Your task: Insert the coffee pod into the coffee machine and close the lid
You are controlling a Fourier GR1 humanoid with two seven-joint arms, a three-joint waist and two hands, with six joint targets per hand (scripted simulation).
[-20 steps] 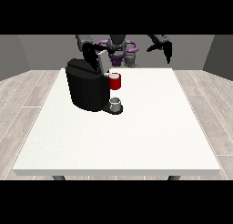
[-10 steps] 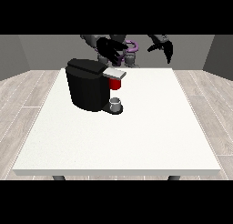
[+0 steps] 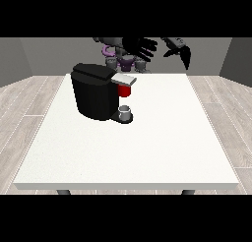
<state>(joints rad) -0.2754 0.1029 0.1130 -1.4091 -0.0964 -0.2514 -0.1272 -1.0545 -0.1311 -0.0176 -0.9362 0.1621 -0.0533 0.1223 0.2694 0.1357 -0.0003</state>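
Observation:
The black coffee machine (image 3: pixel 96 94) stands on the table's left half. Its grey lid (image 3: pixel 123 79) lies flat over a red thing at the machine (image 3: pixel 125 91). A small grey thing (image 3: pixel 126 111) sits on the machine's base, under the red thing. The hand at the view's left (image 3: pixel 143 48) hovers above and behind the machine, to the right of the lid, its fingers spread and holding nothing. Farther right, the hand at the view's right (image 3: pixel 181 53) hangs over the table's far edge with relaxed fingers pointing down, also holding nothing.
The white table (image 3: pixel 147 147) stretches wide in front of and to the right of the machine. The robot's torso (image 3: pixel 125 61) stands behind the far edge. Wooden floor surrounds the table.
The hand at the view's left has left the machine's top and moved up and to the right. The grey lid now lies flat. The other hand has barely moved.

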